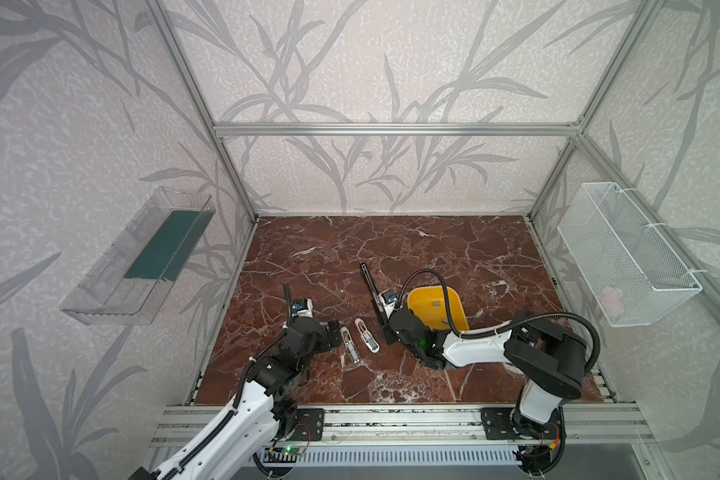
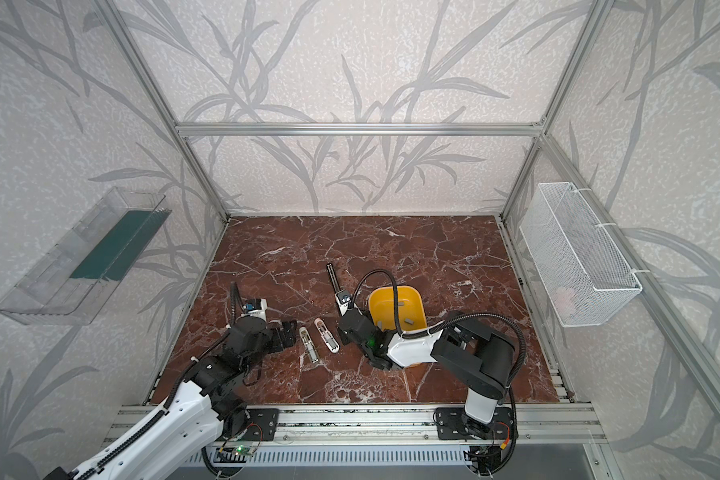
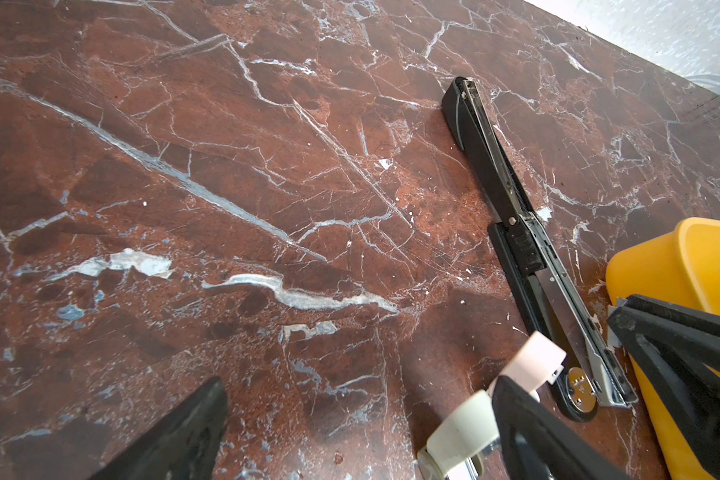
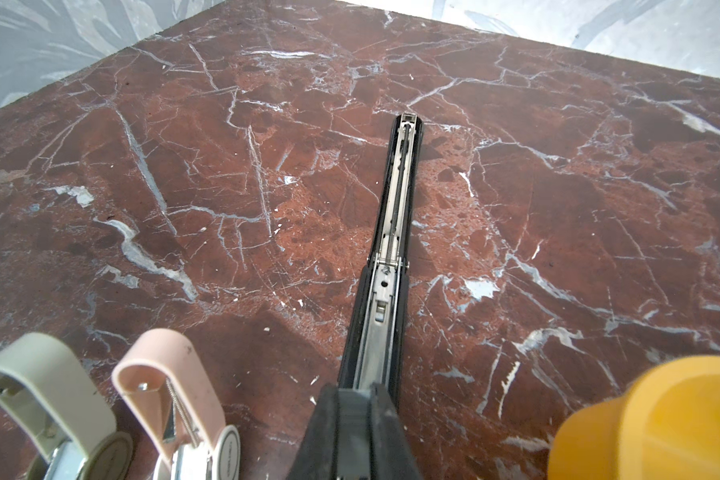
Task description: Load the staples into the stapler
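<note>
Pinching what looks a staple strip (image 4: 352, 415) in closed right gripper (image 4: 353, 391), over stapler (image 4: 393, 232) near end; axis roughly 11-to-5; spare staples (image 1: 435, 304) in tray (image 1: 411, 296) at 2; left gripper (image 3: 360, 384) gaping, empty.

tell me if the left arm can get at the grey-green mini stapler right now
Probably yes. The left claw is open right beside the grey-green mini stapler, which lies opened with nothing between them. The right claw, shut on a staple strip, is off at the black stapler, clear of that path.
</note>
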